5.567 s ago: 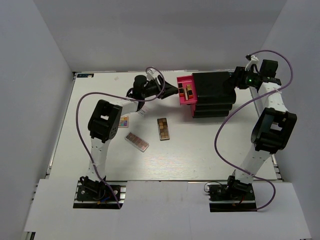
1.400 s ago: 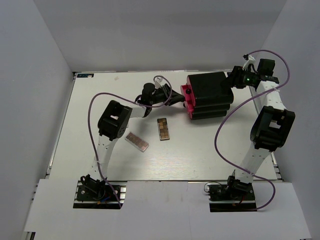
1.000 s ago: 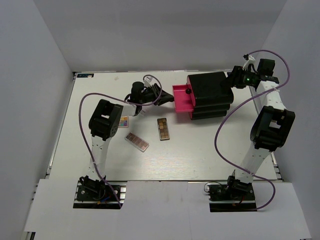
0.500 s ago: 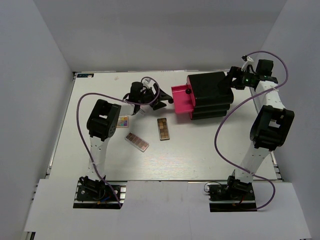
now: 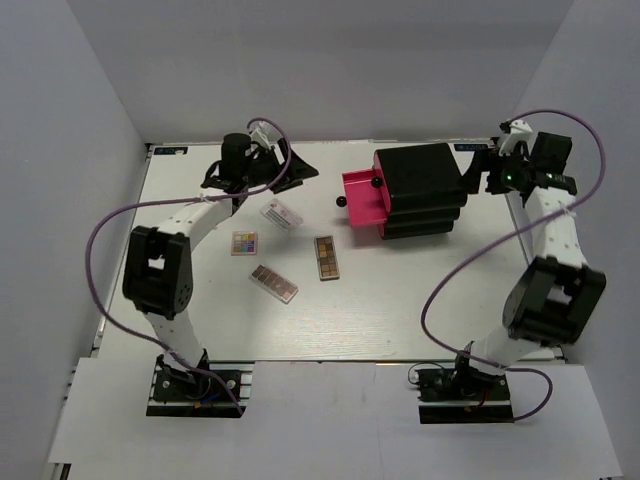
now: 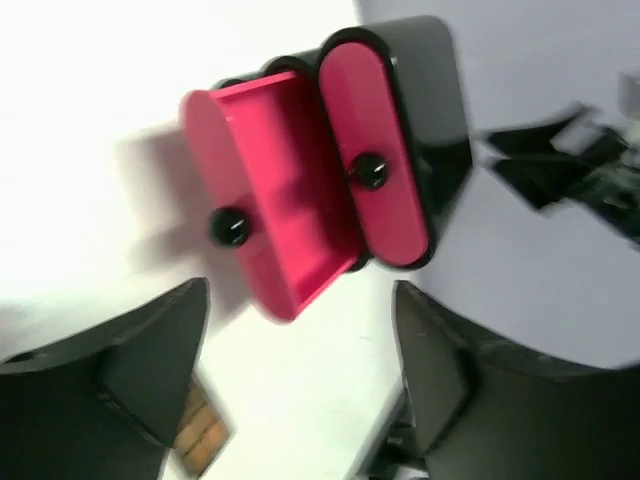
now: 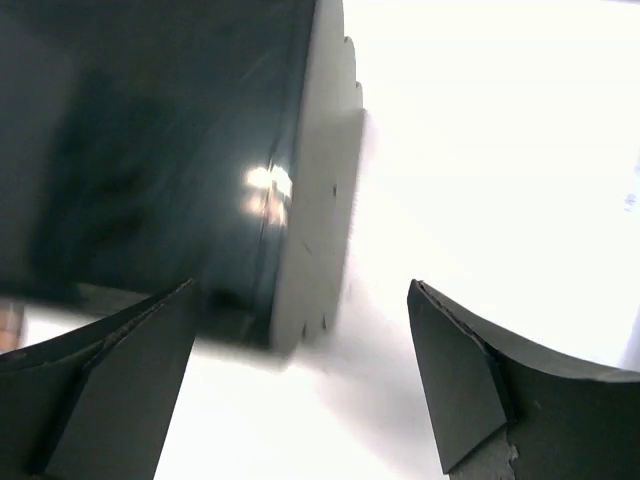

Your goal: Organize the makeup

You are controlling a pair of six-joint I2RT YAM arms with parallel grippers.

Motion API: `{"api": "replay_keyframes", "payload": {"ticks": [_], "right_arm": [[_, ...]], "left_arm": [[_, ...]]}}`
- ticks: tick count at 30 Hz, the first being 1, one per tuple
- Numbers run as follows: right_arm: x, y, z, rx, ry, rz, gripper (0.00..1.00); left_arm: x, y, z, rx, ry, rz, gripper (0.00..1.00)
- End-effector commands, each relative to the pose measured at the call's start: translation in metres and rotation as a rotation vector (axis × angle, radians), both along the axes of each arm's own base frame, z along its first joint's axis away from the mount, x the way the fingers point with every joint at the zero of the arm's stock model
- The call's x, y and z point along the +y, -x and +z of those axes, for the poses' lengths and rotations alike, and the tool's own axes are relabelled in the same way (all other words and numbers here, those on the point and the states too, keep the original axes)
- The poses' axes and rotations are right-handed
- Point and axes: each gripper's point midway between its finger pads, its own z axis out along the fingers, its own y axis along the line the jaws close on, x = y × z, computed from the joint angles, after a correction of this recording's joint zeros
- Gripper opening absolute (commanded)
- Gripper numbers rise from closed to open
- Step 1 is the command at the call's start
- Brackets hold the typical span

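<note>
Several pieces of makeup lie on the white table: a white card-like compact point(image 5: 281, 214), a small multicoloured palette point(image 5: 244, 243), a pink-brown palette point(image 5: 274, 284) and a brown eyeshadow palette point(image 5: 326, 257). A corner of a brown palette shows in the left wrist view point(image 6: 200, 440). My left gripper point(image 5: 303, 172) is open and empty at the back, left of the open pink drawer point(image 5: 360, 195); in its own view point(image 6: 300, 400) it faces that drawer point(image 6: 280, 210), which looks empty. My right gripper point(image 5: 478, 176) is open and empty beside the box's right side point(image 7: 300, 400). No lipsticks or tube show.
The big black box point(image 5: 420, 190) stands at the back right, with one pink drawer pulled out to the left and the drawer next to it point(image 6: 375, 170) shut. The black box side fills the left of the right wrist view point(image 7: 150, 150). Grey walls enclose the table.
The pink drawer was shut, then pulled open by my left gripper. The left gripper has let go and swung back and left. The right gripper has drawn slightly right, off the box.
</note>
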Motion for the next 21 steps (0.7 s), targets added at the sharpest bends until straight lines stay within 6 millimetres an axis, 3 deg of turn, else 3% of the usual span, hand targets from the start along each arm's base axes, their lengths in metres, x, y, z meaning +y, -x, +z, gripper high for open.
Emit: {"api": "replay_keyframes", "payload": {"ticks": [1, 2, 3, 4, 5, 7, 8, 10, 11, 12, 13, 14, 15, 16, 17, 18, 19, 21], "right_arm": [[-0.010, 0.023, 0.077, -0.330, 0.230, -0.003, 0.89], [0.006, 0.035, 0.087, -0.383, 0.207, 0.076, 0.89], [0.019, 0.051, 0.098, -0.436, 0.208, 0.132, 0.89], [0.039, 0.063, 0.100, -0.438, 0.180, 0.206, 0.89], [0.060, 0.076, 0.104, -0.449, 0.132, 0.301, 0.89], [0.095, 0.099, 0.104, -0.445, 0.109, 0.423, 0.87], [0.134, 0.116, 0.106, -0.467, 0.099, 0.535, 0.82], [0.163, 0.133, 0.083, -0.434, 0.101, 0.610, 0.78], [0.202, 0.152, 0.076, -0.439, 0.108, 0.710, 0.72], [0.213, 0.157, 0.066, -0.418, 0.113, 0.736, 0.69], [0.220, 0.154, 0.045, -0.356, 0.138, 0.725, 0.65], [0.253, 0.175, 0.034, -0.335, 0.143, 0.826, 0.62], [0.280, 0.186, 0.012, -0.279, 0.180, 0.885, 0.56], [0.277, 0.180, 0.012, -0.276, 0.202, 0.849, 0.56], [0.295, 0.184, -0.010, -0.219, 0.230, 0.875, 0.49], [0.302, 0.181, -0.019, -0.186, 0.243, 0.856, 0.45], [0.312, 0.171, -0.036, -0.119, 0.272, 0.771, 0.45], [0.324, 0.163, -0.048, -0.094, 0.327, 0.716, 0.49]], "left_arm": [[0.041, 0.037, 0.015, -0.110, -0.242, 0.048, 0.81], [0.052, 0.052, -0.007, -0.063, -0.299, 0.065, 0.78], [0.064, 0.057, -0.010, -0.070, -0.332, 0.094, 0.74], [0.077, 0.065, 0.003, -0.130, -0.376, 0.136, 0.66], [0.086, 0.078, -0.015, -0.097, -0.420, 0.147, 0.62], [0.103, 0.087, -0.013, -0.122, -0.485, 0.174, 0.51], [0.109, 0.099, -0.004, -0.129, -0.504, 0.179, 0.49], [0.123, 0.109, -0.001, -0.145, -0.560, 0.207, 0.42], [0.130, 0.120, 0.013, -0.179, -0.560, 0.235, 0.36], [0.136, 0.130, -0.002, -0.156, -0.579, 0.245, 0.33], [0.144, 0.136, -0.004, -0.160, -0.596, 0.279, 0.32], [0.150, 0.145, 0.005, -0.195, -0.593, 0.308, 0.32], [0.159, 0.155, -0.004, -0.187, -0.614, 0.337, 0.32], [0.160, 0.158, -0.012, -0.172, -0.625, 0.329, 0.32], [0.167, 0.163, -0.010, -0.180, -0.644, 0.357, 0.36], [0.171, 0.165, -0.011, -0.176, -0.654, 0.369, 0.42], [0.171, 0.167, -0.011, -0.176, -0.661, 0.374, 0.48], [0.173, 0.168, -0.004, -0.199, -0.652, 0.392, 0.56]]}}
